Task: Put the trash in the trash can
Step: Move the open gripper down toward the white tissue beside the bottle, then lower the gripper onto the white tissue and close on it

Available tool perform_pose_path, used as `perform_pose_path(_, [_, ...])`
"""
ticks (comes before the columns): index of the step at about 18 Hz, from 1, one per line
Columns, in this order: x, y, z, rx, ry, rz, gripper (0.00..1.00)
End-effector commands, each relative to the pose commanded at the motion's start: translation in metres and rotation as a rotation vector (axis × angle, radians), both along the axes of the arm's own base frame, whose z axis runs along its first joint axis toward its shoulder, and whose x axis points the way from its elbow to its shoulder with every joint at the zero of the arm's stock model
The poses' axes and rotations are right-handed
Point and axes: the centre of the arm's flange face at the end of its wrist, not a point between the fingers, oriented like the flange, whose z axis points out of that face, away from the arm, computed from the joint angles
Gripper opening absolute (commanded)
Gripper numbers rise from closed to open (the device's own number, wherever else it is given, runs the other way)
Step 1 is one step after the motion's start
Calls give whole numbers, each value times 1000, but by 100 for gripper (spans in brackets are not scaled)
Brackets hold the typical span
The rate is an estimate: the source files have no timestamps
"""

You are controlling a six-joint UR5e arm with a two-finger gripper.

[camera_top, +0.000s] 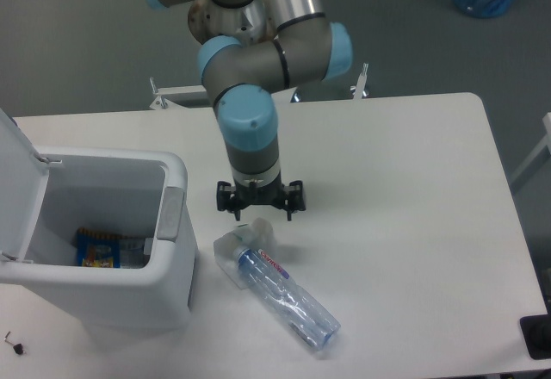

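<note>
I am holding my tool (259, 213) pointed straight down over the white worktop (405, 189), just right of the trash can (129, 284). Its fingers are hanging directly above the whitish plastic scrap (256, 229); they are wide apart and are not touching the scrap. The clear water bottle (280, 288) is lying on its side on the worktop, running diagonally from just below the scrap toward the near right, its red-lettered label facing up. The scrap is sitting at the bottle's upper left end. The trash can is standing open, lid (17, 181) raised at its left, and a blue and yellow packet (96, 250) is lying inside.
</note>
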Motion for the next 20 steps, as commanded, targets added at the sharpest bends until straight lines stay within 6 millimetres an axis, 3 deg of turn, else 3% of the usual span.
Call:
perform_pose_path(9, [-3, 4, -23, -13, -14, -2, 100])
perform_pose_path(17, [-8, 9, -27, 5, 1, -5, 100])
perform_pose_path(20, [-9, 10, -28, 7, 4, -2, 84])
